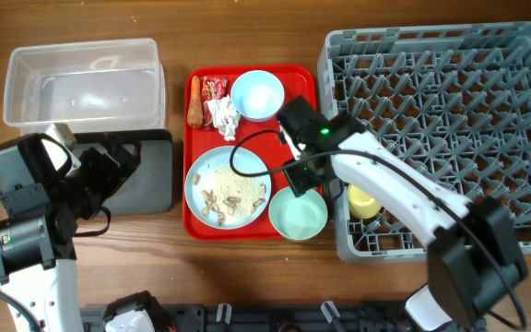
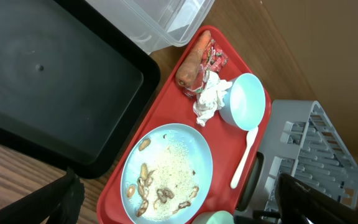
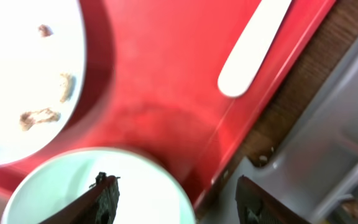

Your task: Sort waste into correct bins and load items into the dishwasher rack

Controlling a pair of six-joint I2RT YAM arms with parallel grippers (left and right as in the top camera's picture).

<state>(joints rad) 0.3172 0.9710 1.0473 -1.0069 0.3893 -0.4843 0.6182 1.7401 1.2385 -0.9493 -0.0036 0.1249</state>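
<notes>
We see the right gripper (image 3: 176,183) with its fingers apart. One finger (image 3: 104,198) hangs over the round pale green dish (image 1: 299,216), the other just outside its rim, on the side of the large grey plastic dishwasher rack (image 1: 450,111). The dish sits on the flat red serving tray (image 1: 194,146), at the corner nearest the right arm's base.

Beside it lies the round light blue plate (image 1: 228,187), strewn with pale food crumbs (image 1: 233,195). A white plastic spoon (image 2: 246,155) lies along the tray's rack-side edge.

At the tray's far end stand the small light blue bowl (image 1: 257,95), the crumpled white tissue (image 1: 222,115), the small red snack wrapper (image 1: 214,88) and the orange carrot stub (image 1: 194,100), close together.

A yellow cup (image 1: 364,201) is in the rack, near its left wall.

The left gripper (image 2: 178,180) is spread wide over the shallow black rectangular tray (image 1: 150,175). The clear rectangular plastic tub (image 1: 81,78) stands just beyond that on the wooden desk (image 1: 247,28).
</notes>
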